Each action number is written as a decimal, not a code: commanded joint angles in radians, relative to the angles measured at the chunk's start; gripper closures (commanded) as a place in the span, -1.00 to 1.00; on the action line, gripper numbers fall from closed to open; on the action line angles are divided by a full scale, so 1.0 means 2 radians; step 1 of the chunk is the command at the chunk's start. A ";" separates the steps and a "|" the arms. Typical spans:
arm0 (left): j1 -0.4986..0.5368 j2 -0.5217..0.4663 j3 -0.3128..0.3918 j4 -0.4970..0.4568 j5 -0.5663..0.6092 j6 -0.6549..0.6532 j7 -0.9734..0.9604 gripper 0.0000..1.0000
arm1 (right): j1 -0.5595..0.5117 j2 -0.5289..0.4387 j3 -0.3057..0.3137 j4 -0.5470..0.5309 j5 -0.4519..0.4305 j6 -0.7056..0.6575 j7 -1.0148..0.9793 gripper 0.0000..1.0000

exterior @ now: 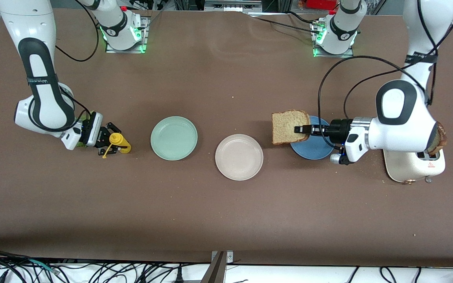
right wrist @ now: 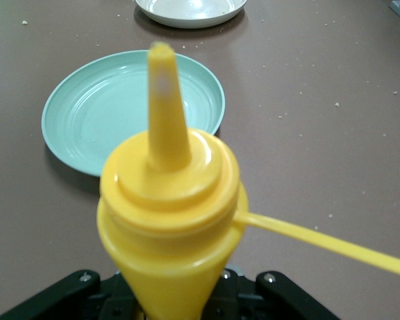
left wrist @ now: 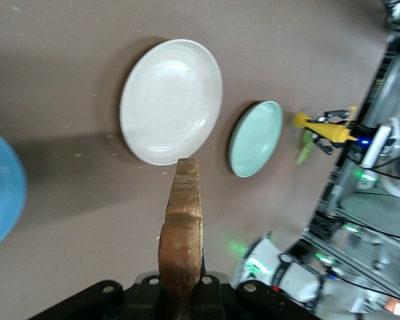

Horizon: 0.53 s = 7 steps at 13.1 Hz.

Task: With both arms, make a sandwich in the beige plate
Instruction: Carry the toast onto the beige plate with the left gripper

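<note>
My left gripper (exterior: 302,129) is shut on a slice of brown-crusted tan bread (exterior: 286,126), held roughly flat over the rim of the blue plate (exterior: 313,151). In the left wrist view the slice (left wrist: 182,227) shows edge-on between the jaws of the left gripper (left wrist: 181,293). The beige plate (exterior: 239,157) is bare; it also shows in the left wrist view (left wrist: 171,100). A second slice (exterior: 439,138) sticks out of the toaster (exterior: 413,167). My right gripper (exterior: 110,142) is shut on a yellow squeeze bottle (exterior: 119,143), low over the table beside the mint-green plate (exterior: 174,138). A green leaf (left wrist: 305,143) lies by that gripper.
The toaster stands at the left arm's end of the table. The bottle's open cap dangles on a yellow strap (right wrist: 320,241). In the right wrist view the bottle (right wrist: 170,220) hides most of the right gripper (right wrist: 180,303), with the mint-green plate (right wrist: 87,113) past its nozzle.
</note>
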 commanded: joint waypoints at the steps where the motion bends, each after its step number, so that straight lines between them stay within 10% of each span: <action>1: -0.004 0.042 -0.002 0.013 -0.072 -0.004 0.061 1.00 | 0.012 -0.027 -0.002 0.006 -0.035 0.003 0.066 0.92; 7: -0.035 0.107 -0.003 0.020 -0.138 0.021 0.216 1.00 | 0.025 -0.052 0.001 0.031 -0.111 -0.001 0.190 0.91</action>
